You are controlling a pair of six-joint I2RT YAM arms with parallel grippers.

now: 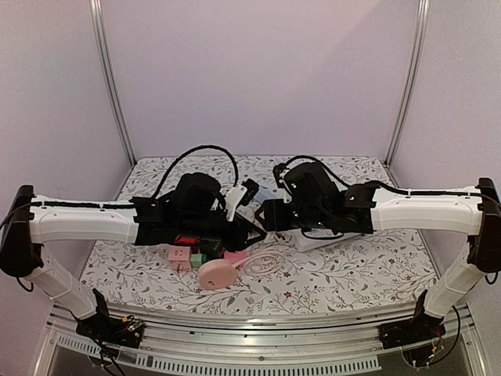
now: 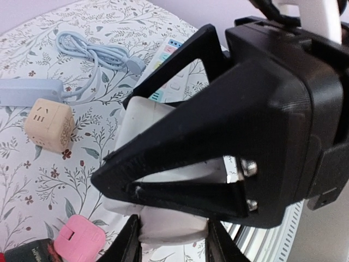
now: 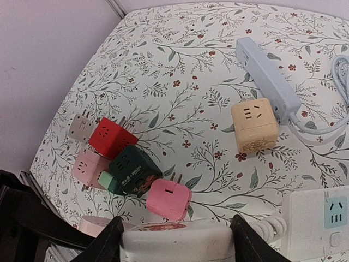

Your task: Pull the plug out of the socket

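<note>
A white plug, rounded and plain, is held pressed against a boxy white socket block above mid-surface. The left end effector clamps the plug and the right end effector clamps the block. Coloured cube adapters cluster just left on the floral surface.

Inside a robotics lab test cell: blank pale wall panels set between aluminium uprights close in a table spread with a floral cloth. Two white-and-black robot arms stand bolted to a metal rail at the near edge, with wiring exposed at their bases. Coloured cube adapters and a pale blue power strip lie on the cloth.
</note>
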